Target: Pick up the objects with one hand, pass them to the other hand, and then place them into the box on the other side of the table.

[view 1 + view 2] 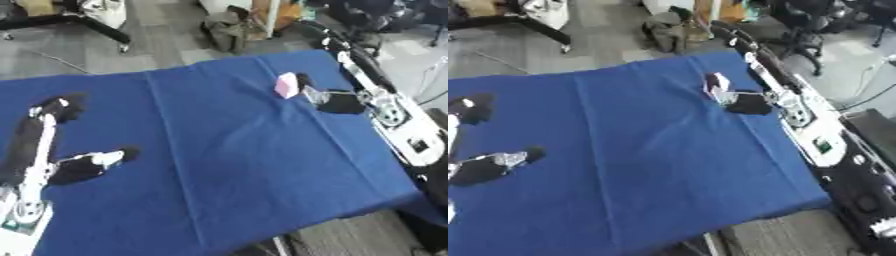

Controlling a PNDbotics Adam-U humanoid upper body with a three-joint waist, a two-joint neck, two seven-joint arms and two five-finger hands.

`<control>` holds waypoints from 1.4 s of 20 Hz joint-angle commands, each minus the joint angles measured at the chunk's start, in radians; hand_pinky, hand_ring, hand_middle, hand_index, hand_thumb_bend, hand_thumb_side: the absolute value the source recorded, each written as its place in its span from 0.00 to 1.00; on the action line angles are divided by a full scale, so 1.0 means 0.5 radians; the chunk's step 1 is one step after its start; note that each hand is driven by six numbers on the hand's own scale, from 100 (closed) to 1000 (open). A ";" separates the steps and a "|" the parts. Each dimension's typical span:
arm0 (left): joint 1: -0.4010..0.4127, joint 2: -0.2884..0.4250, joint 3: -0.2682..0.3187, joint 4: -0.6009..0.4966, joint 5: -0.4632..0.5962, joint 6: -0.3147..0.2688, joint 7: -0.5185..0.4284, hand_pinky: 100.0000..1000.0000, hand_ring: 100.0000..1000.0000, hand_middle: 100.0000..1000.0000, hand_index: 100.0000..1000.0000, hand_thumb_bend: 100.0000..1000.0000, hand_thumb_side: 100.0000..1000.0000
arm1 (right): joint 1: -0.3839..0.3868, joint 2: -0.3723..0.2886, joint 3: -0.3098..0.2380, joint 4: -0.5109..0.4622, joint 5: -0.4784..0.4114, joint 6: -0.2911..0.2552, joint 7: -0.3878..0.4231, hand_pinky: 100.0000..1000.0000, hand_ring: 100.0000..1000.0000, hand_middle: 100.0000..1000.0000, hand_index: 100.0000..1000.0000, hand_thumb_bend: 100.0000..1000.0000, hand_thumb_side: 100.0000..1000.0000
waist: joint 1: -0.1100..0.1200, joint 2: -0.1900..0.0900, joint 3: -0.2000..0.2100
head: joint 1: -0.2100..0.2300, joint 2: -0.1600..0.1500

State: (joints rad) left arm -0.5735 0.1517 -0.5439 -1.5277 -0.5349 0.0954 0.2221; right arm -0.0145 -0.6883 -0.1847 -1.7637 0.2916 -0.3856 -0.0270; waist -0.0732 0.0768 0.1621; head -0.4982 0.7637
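Observation:
A small pink block (286, 85) stands on the blue cloth (227, 150) near the table's far right edge. My right hand (339, 102) is held open high above the cloth, looking close beside it in the views but not holding it. The right arm (385, 107) runs along the table's right edge. My left hand (83, 167) is held open above the cloth at the near left, holding nothing, far from the block. No box shows in either view.
The cloth has shallow creases running front to back. Beyond the far edge are grey floor, a dark bag (229, 31) and a stand's black legs (87, 25). An office chair (798, 25) stands at the far right. The table's front edge crosses the lower right.

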 commanded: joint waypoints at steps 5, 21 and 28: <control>0.129 -0.103 -0.113 -0.420 0.241 -0.239 -0.228 0.62 0.56 0.53 0.75 1.00 0.59 | -0.081 -0.151 -0.188 0.364 -0.245 0.238 0.001 0.90 0.97 1.00 1.00 0.00 0.35 | -0.037 0.052 0.106 | -0.193 -0.069; 0.122 0.001 -0.079 -0.941 0.717 0.093 -0.591 0.62 0.55 0.51 0.71 1.00 0.61 | -0.409 -0.227 -0.082 1.138 -0.391 0.343 -0.071 0.90 0.96 1.00 1.00 0.00 0.33 | -0.055 0.117 0.258 | -0.232 -0.136; 0.092 0.038 -0.053 -0.945 0.930 0.079 -0.629 0.62 0.55 0.51 0.70 1.00 0.62 | -0.463 -0.237 -0.049 1.483 -0.425 0.154 -0.105 0.90 0.97 0.99 1.00 0.00 0.32 | -0.065 0.129 0.287 | -0.380 -0.119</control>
State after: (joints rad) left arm -0.5113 0.1607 -0.5805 -1.9791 -0.0916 0.1372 -0.0874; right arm -0.2359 -0.7473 -0.2062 -1.0434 0.0855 -0.2909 -0.0741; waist -0.1067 0.1506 0.3073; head -0.6735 0.7092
